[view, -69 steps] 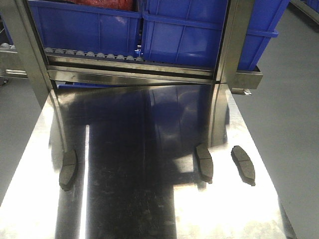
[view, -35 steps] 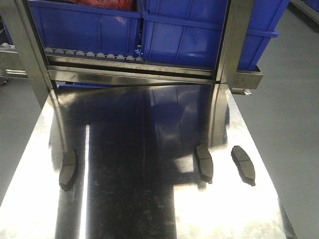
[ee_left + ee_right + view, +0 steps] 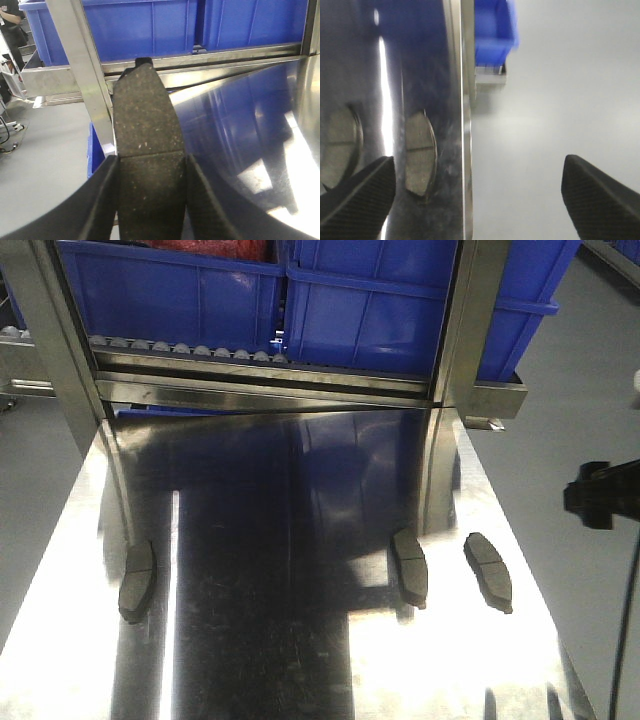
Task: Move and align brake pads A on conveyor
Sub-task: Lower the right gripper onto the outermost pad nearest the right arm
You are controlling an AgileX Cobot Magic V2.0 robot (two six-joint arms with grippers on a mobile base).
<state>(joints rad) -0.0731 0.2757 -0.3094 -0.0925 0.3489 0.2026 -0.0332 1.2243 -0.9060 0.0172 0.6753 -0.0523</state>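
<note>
We have the left pincer [image 3: 150, 197] pinching the held pad [image 3: 145, 115] by the steel surface's [image 3: 300, 660] left edge, the right pincer [image 3: 479, 167] spread empty at its right edge, and the left pad [image 3: 137, 582], middle pad [image 3: 410, 568] and right pad [image 3: 489, 571] lying on it with a conveyor in view, so we judge little done.

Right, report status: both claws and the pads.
Left claw shut on a brake pad. Right claw open, straddling the steel table's edge. Three more pads lie on it. Conveyor in view; nothing blocking.
</note>
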